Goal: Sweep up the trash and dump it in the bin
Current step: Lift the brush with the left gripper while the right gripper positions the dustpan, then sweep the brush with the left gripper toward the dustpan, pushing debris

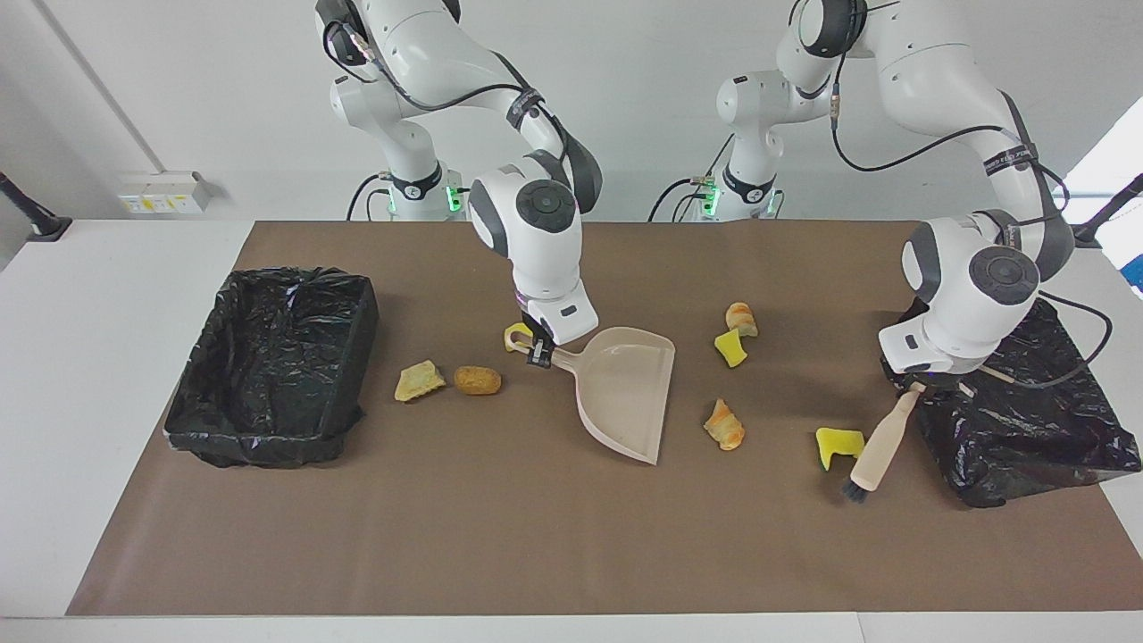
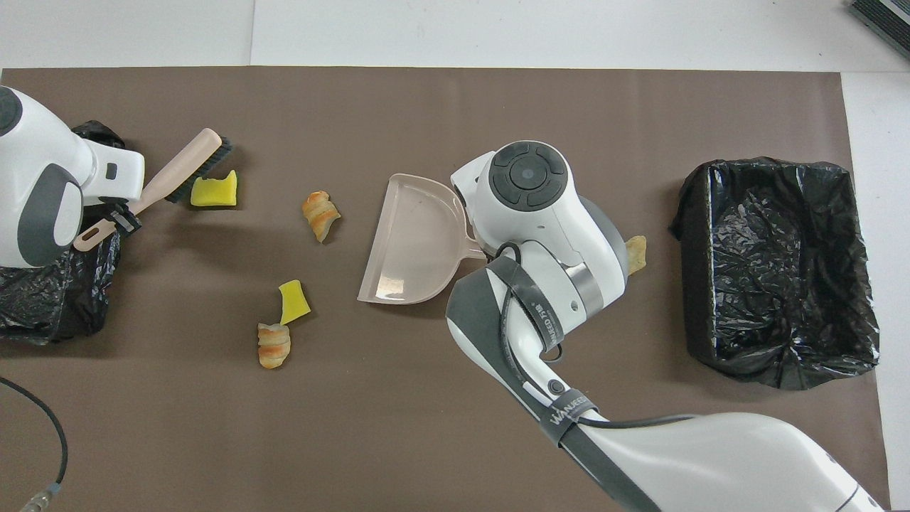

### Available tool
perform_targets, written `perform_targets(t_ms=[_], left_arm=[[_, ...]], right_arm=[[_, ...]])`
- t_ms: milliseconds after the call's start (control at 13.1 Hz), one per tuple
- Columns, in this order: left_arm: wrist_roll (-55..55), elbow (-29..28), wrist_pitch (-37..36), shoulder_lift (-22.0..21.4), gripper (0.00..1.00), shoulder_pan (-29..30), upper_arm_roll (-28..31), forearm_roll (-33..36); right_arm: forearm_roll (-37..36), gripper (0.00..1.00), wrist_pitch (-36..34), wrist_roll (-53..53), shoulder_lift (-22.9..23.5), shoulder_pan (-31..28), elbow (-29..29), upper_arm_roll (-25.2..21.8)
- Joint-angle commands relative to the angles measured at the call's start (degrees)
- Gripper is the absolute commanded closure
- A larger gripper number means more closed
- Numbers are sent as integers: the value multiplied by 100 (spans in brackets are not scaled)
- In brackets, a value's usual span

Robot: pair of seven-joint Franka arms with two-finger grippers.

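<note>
Facing view, right gripper (image 1: 538, 350): we are clenching it on the handle of the beige dustpan (image 1: 625, 393), whose pan is lying on the brown worktop (image 1: 536, 536) with its open edge turned toward the left arm's end.
Facing view, left gripper (image 1: 920, 379): we are grasping the wooden brush (image 1: 880, 446) by its handle, bristles down beside a yellow sponge chunk (image 1: 838, 445).
Facing view, doing it well: we are judging that the pan's lip should be staying flat while the brush is pushing scraps in low, short strokes.
Facing view, trash count: seven, namely three yellow chunks, two striped croissant pieces (image 1: 725, 424), one brown nugget (image 1: 477, 380), one tan wedge (image 1: 419, 381).
Overhead view, trash: we are seeing five; the right arm is hiding the rest.
Overhead view, bins: one black-lined bin (image 2: 775, 263) at the right arm's end; a black bag (image 2: 50, 299) by the left gripper.
</note>
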Motion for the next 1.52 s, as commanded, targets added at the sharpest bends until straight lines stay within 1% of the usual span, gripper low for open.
perform_targets(t_ms=[0,152,304,457,609,685,837,913,1065,1141,1293,1446], left_arm=[[538,-81,-497,-109,100,-5,-44,113],[513,-317,-762,-285,100,-66,-88,113],[460,-817,-790,-653,100,-171,-115,96],[268,-1301,-877,-1005,100,-303,-123,78],[-101,-1557,-1227,-1251,100,-426,-123,69],[-251,-1576,-1490,-1339,100,-479,-132,8],[-689,-1576,-1913,-1402,100,-698,-132,-325],[-848,-1567,-1958,-1419,100,-734,-141,-352],[-876,-1550,-1941,-1682,100,-743,-158,-641],[-876,-1471,-1898,-1744,100,-735,-141,-765],[-885,-1217,-1705,-1701,100,-734,-132,-775],[-842,-1136,-1145,-1622,100,-734,-132,-775]], right_arm=[[100,100,119,-271,-188,-24,-323,40],[100,100,190,-499,-188,-24,-332,40],[118,100,321,-544,-188,-41,-463,40],[118,100,698,-683,-188,-59,-647,40],[188,100,1050,-956,-179,-76,-823,40],[179,100,1112,-975,-179,-76,-833,40],[153,100,1122,-1001,-188,-33,-824,40],[153,100,1113,-1027,-188,-15,-824,40],[118,100,1087,-1088,-197,-24,-824,40],[118,100,1087,-1115,-197,-24,-824,40],[109,100,1078,-1115,-197,-24,-833,40],[109,100,1078,-1159,-197,-24,-833,40]])
